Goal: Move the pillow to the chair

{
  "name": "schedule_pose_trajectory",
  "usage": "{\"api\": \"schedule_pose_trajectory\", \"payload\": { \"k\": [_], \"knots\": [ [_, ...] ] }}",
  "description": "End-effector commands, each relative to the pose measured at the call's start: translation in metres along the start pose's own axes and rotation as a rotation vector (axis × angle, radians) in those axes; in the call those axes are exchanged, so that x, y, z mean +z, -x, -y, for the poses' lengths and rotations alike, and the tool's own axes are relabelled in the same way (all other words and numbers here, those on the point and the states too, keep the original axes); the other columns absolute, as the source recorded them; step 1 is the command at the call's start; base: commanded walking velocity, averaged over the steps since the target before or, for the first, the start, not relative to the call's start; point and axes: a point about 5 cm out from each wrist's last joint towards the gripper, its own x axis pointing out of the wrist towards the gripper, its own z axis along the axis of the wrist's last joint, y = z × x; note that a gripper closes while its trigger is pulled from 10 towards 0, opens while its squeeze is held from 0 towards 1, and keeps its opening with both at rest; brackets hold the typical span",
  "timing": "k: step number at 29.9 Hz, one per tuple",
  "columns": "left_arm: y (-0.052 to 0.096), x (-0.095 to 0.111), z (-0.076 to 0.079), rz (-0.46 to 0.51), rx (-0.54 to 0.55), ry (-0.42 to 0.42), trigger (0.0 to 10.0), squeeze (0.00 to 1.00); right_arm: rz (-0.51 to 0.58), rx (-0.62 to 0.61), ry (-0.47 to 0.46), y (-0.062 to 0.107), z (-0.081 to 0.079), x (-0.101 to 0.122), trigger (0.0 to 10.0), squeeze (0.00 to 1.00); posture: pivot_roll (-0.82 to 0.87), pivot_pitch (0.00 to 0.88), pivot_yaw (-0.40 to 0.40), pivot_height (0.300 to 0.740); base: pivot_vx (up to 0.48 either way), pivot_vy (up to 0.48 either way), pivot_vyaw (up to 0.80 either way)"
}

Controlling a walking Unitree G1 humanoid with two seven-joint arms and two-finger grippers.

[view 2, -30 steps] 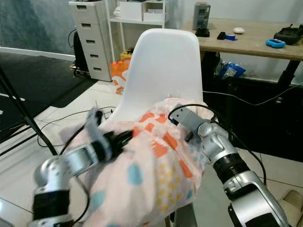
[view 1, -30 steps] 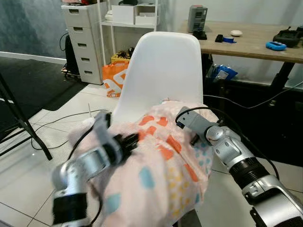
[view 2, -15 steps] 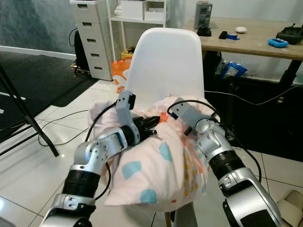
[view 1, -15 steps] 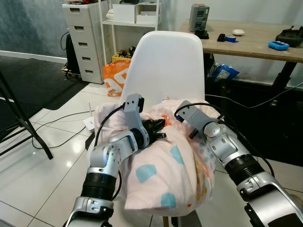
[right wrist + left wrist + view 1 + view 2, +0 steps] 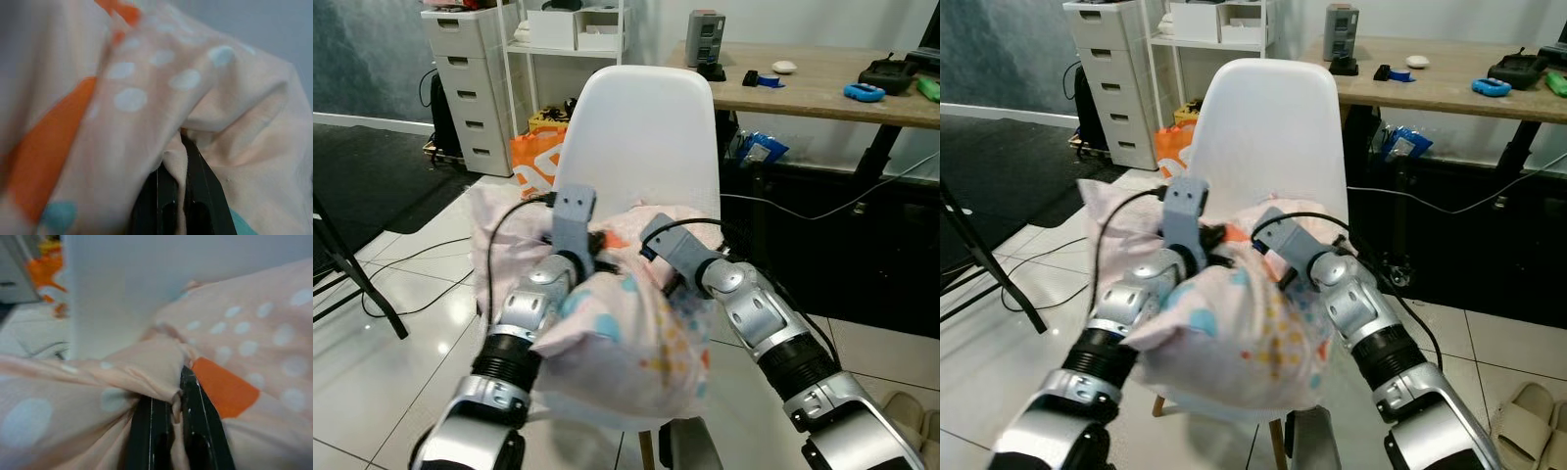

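Tiled floor, wooden desk (image 5: 822,83) upper right; white chair (image 5: 641,137) stood centre frame, directly behind pillow (image 5: 617,333). Left gripper (image 5: 168,404) and right gripper (image 5: 178,161) each pinched shut on pillow fabric, bundle draped over seat front, both arms equally near

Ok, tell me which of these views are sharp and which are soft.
Left and right eye views: evenly lit and sharp on the chair, pillow blurred by motion. Left wrist view: blurred, the black fingers pinching fabric are soft-edged. Right wrist view: close-up, pillow folds out of focus, fingers dark.
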Motion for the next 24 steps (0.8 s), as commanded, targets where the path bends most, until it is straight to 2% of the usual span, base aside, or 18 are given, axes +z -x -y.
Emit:
{"api": "schedule_pose_trajectory", "payload": {
  "k": [1,2,3,7,8,10,12,13,14,16,17,18,19,20,21,22,23,24],
  "knots": [
    [-0.004,0.005,0.006,0.036,-0.002,-0.088,0.0,0.00,0.126,0.117,0.021,-0.002,-0.025,0.024,10.0,0.00,-0.18,0.032,-0.017,0.326,0.000,0.000,0.00],
    [-0.006,0.007,0.005,0.055,0.012,-0.107,0.0,0.00,0.151,0.158,0.029,-0.002,-0.036,0.030,10.0,0.00,-0.19,0.032,-0.015,0.326,0.000,0.000,0.00],
    [-0.006,0.007,0.005,0.055,0.012,-0.107,0.0,0.00,0.151,0.158,0.029,-0.002,-0.036,0.030,10.0,0.00,-0.19,0.032,-0.015,0.326,0.000,0.000,0.00],
    [-0.010,0.012,0.010,0.108,0.010,-0.102,0.0,0.00,0.160,0.286,0.025,0.002,-0.062,0.039,10.0,0.00,-0.19,0.037,-0.009,0.326,0.000,0.000,0.00],
    [-0.010,0.012,0.010,0.108,0.010,-0.102,0.0,0.00,0.160,0.286,0.025,0.002,-0.062,0.039,10.0,0.00,-0.19,0.037,-0.009,0.326,0.000,0.000,0.00],
    [-0.013,0.016,0.021,0.137,-0.033,-0.082,0.0,0.00,0.121,0.362,-0.008,0.006,-0.074,0.036,10.0,0.00,-0.20,0.048,-0.005,0.326,0.000,0.000,0.00],
    [-0.013,0.017,0.027,0.150,-0.056,-0.073,0.0,0.00,0.099,0.385,-0.023,0.008,-0.078,0.034,10.0,0.00,-0.21,0.047,-0.005,0.326,0.000,0.000,0.00],
    [-0.014,0.018,0.034,0.159,-0.082,-0.070,0.0,0.00,0.083,0.398,-0.048,0.009,-0.079,0.032,10.0,0.27,-0.21,0.048,-0.004,0.326,0.000,0.000,0.00],
    [-0.015,0.018,0.041,0.163,-0.116,-0.051,0.4,0.00,0.072,0.398,-0.069,0.010,-0.078,0.031,10.0,1.00,-0.21,0.048,-0.004,0.326,0.000,0.000,0.00],
    [-0.015,0.018,0.041,0.163,-0.116,-0.051,0.4,0.00,0.072,0.398,-0.069,0.010,-0.078,0.031,10.0,1.00,-0.21,0.048,-0.004,0.326,0.000,0.000,0.00],
    [-0.015,0.017,0.048,0.164,-0.146,-0.040,1.8,0.00,0.065,0.391,-0.076,0.010,-0.076,0.029,10.0,1.00,-0.21,0.048,-0.004,0.326,0.000,0.000,0.00],
    [-0.015,0.016,0.054,0.164,-0.181,-0.024,4.9,0.23,0.055,0.387,-0.084,0.010,-0.073,0.026,10.0,1.00,-0.22,0.039,-0.007,0.326,0.000,0.000,0.00],
    [-0.014,0.014,0.060,0.162,-0.209,-0.006,6.1,0.51,0.047,0.381,-0.090,0.011,-0.071,0.024,10.0,1.00,-0.22,0.036,-0.008,0.326,0.000,0.000,0.00],
    [-0.014,0.014,0.060,0.162,-0.209,-0.006,6.1,0.51,0.047,0.381,-0.090,0.011,-0.071,0.024,10.0,1.00,-0.22,0.036,-0.008,0.326,0.000,0.000,0.00],
    [-0.014,0.012,0.063,0.157,-0.232,0.013,7.8,0.75,0.041,0.372,-0.099,0.011,-0.068,0.023,10.0,1.00,-0.22,0.036,-0.008,0.326,0.000,0.000,0.00],
    [-0.014,0.011,0.066,0.156,-0.244,0.026,7.8,0.75,0.037,0.367,-0.104,0.011,-0.066,0.022,10.0,1.00,-0.22,0.036,-0.008,0.326,0.000,0.000,0.00],
    [-0.014,0.010,0.068,0.153,-0.263,0.053,10.0,1.00,0.025,0.352,-0.109,0.012,-0.062,0.020,10.0,1.00,-0.22,0.030,-0.012,0.326,0.000,0.000,0.00],
    [-0.014,0.010,0.068,0.153,-0.263,0.053,10.0,1.00,0.025,0.352,-0.109,0.012,-0.062,0.020,10.0,1.00,-0.22,0.030,-0.012,0.326,0.000,0.000,0.00]
  ]
}}
